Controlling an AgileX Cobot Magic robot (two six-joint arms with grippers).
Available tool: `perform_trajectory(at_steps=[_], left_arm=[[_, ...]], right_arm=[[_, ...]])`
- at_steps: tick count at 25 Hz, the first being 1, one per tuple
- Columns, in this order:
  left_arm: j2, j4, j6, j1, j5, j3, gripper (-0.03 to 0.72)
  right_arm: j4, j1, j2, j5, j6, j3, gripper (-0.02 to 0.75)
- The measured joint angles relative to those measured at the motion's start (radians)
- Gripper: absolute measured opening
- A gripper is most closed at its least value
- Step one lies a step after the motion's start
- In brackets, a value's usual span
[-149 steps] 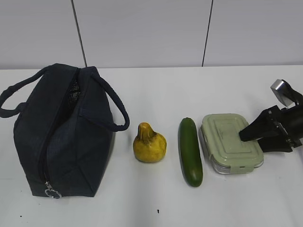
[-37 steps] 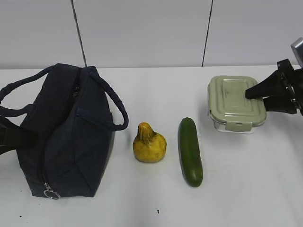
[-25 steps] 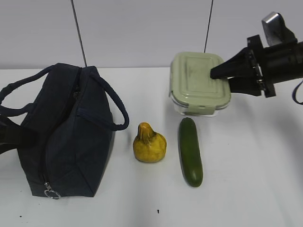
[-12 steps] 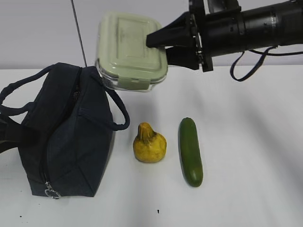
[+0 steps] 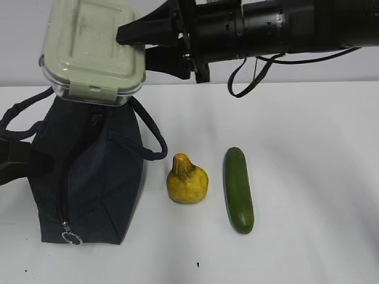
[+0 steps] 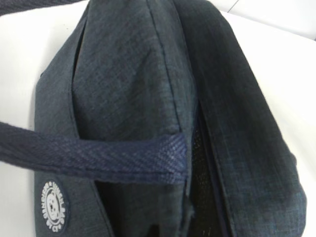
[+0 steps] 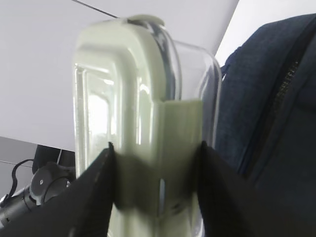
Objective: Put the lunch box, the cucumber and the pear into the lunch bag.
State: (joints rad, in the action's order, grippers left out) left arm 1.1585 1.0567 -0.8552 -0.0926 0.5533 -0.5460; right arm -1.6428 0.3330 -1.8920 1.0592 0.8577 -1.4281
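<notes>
The right gripper [image 5: 139, 46] is clamping the box [image 5: 93, 50] by one long side, one finger [image 7: 94, 195] on the lid side and the other on the clear base, and holding it in the air directly over the bag [image 5: 89, 171]. The box is tilting a little, its sage lid facing up and toward the room.

The bag is sitting on the white table [image 5: 308, 177], its top parted along the zipper, with the ring pull [image 5: 71, 238] hanging at the near end. A dark arm is reaching in from the left edge against the bag's side; the left gripper is closed.

The pear [image 5: 187, 180] is standing just right of the bag, and the cucumber [image 5: 238, 189] is lying beside it, not touching.
</notes>
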Motion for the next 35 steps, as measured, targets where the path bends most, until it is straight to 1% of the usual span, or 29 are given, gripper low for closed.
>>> perform_trajectory(at_steps=[5, 8, 11, 14, 19, 25, 29, 31, 35], left_arm=[[0.0, 0.004, 0.0, 0.0, 0.0, 0.0, -0.015], [0.0, 0.007, 0.0, 0.0, 0.0, 0.0, -0.015], [0.0, 0.011, 0.0, 0.0, 0.0, 0.0, -0.015], [0.001, 0.018, 0.0, 0.0, -0.004, 0.0, -0.015], [0.004, 0.025, 0.0, 0.0, -0.005, 0.0, -0.015], [0.004, 0.033, 0.0, 0.0, -0.004, 0.0, -0.015], [0.004, 0.035, 0.0, 0.0, -0.003, 0.0, -0.015], [0.004, 0.035, 0.0, 0.0, -0.002, 0.0, -0.015], [0.004, 0.035, 0.0, 0.0, 0.0, 0.0, -0.015]], right_arm=[[-0.052, 0.051, -0.086, -0.03, 0.015, -0.05, 0.368], [-0.066, 0.057, -0.133, -0.036, 0.016, -0.065, 0.368], [-0.056, 0.057, -0.173, -0.058, 0.016, -0.065, 0.368], [-0.022, 0.057, -0.196, -0.061, 0.016, -0.067, 0.368], [0.078, 0.048, -0.202, -0.059, 0.005, -0.069, 0.368], [0.256, 0.027, -0.202, -0.067, -0.076, -0.069, 0.368], [0.348, 0.026, -0.202, -0.11, -0.138, -0.069, 0.368], [0.373, 0.026, -0.202, -0.142, -0.161, -0.069, 0.368], [0.379, 0.044, -0.202, -0.224, -0.179, -0.071, 0.368]])
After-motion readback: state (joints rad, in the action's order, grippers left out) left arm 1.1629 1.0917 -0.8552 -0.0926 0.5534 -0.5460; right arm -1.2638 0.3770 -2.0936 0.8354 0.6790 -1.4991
